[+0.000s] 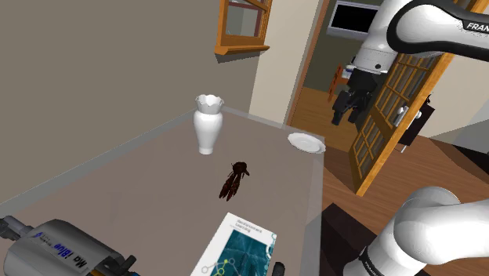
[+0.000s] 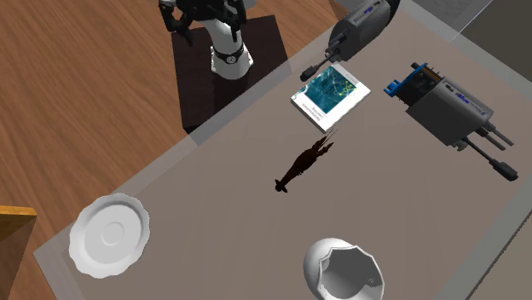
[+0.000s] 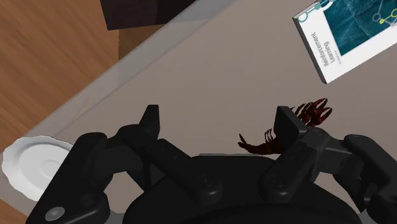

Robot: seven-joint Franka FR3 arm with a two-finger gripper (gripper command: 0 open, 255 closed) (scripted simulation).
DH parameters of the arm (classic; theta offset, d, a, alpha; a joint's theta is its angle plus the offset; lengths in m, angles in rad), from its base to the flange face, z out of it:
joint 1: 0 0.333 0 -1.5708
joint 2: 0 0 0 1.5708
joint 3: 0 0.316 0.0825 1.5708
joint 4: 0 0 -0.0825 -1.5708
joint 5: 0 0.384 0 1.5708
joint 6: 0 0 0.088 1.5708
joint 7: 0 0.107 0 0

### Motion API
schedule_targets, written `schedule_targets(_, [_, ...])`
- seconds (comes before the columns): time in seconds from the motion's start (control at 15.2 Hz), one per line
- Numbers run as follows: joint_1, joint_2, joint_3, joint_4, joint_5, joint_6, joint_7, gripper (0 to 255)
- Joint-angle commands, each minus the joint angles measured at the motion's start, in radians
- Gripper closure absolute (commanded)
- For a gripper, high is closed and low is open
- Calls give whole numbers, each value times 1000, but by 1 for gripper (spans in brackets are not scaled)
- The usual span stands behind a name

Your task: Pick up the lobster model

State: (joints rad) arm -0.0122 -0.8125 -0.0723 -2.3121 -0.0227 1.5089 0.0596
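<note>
Shoulder view oblique, second overhead, wrist high — all share the lobster (image 1: 235,179).

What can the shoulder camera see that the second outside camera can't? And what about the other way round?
Of these two, the shoulder view alone has the wooden window frame on the wall and a dark screen past the doorway. The second exterior view alone has a second grey and blue device near the table's edge. Both have the dark brown lobster in the middle of the grey table, the white vase, the white plate, the blue-covered book and a grey cylinder-shaped device.
</note>
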Motion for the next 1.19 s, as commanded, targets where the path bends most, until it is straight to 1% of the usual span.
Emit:
schedule_targets(0.0, [0,0,0,0,0,0,0,0])
schedule_targets(0.26, [-8,45,81,-60,57,98,153,0])
schedule_targets(0.59, [-16,142,179,-98,120,229,338,0])
schedule_targets(0.86, [-25,251,254,-98,156,336,483,0])
schedule_targets(1.12, [-39,384,323,-71,172,440,628,0])
